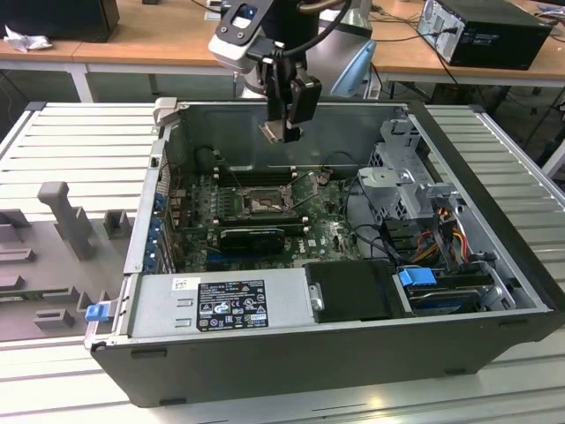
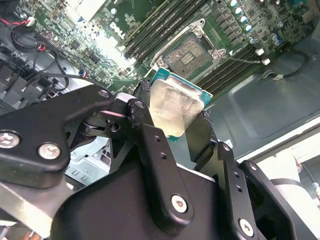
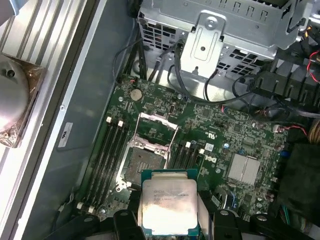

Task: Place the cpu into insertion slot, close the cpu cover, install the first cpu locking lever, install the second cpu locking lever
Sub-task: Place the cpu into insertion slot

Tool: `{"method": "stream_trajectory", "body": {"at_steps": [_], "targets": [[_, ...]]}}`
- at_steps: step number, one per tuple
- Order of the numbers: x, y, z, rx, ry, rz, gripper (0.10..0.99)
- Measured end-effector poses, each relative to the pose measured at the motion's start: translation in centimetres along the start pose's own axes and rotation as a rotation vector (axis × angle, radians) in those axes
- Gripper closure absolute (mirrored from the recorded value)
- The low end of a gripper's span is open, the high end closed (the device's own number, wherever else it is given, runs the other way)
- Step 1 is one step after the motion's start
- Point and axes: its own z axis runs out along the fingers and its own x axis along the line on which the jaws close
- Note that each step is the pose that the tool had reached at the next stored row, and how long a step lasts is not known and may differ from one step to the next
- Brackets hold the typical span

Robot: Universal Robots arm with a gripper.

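Note:
My gripper [image 1: 284,132] hangs above the open computer case, shut on the cpu [image 1: 272,131], a small square chip with a pale metal top. In both wrist views the cpu [image 2: 175,105] [image 3: 167,202] sits between the black fingers [image 2: 150,145], held by its edges. Below it on the green board lies the insertion slot [image 1: 260,201] [image 2: 190,52] [image 3: 141,162], uncovered, with its greyish pin field showing. The cpu cover [image 3: 156,131], a thin silver frame, stands swung up at the slot's right edge in the exterior view. The chip is well above the slot and touches nothing else.
Long black memory slots [image 3: 107,150] flank the socket. A grey labelled box [image 1: 221,305] fills the case's front, and a metal drive cage [image 1: 406,168] with cables stands at the exterior view's right. Case walls [image 1: 159,177] surround the board. Grey fixtures [image 1: 62,216] sit on the table outside.

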Motion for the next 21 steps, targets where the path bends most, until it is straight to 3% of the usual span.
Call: {"method": "stream_trajectory", "body": {"at_steps": [6, 17, 21], "targets": [[0.0, 0.0, 0.02, 0.0, -0.0036, 0.05, 0.557], [0.0, -0.01, 0.1, -0.002, -0.0149, 0.201, 0.557], [0.02, -0.02, 0.34, 0.002, -0.0168, 0.235, 0.557]]}}
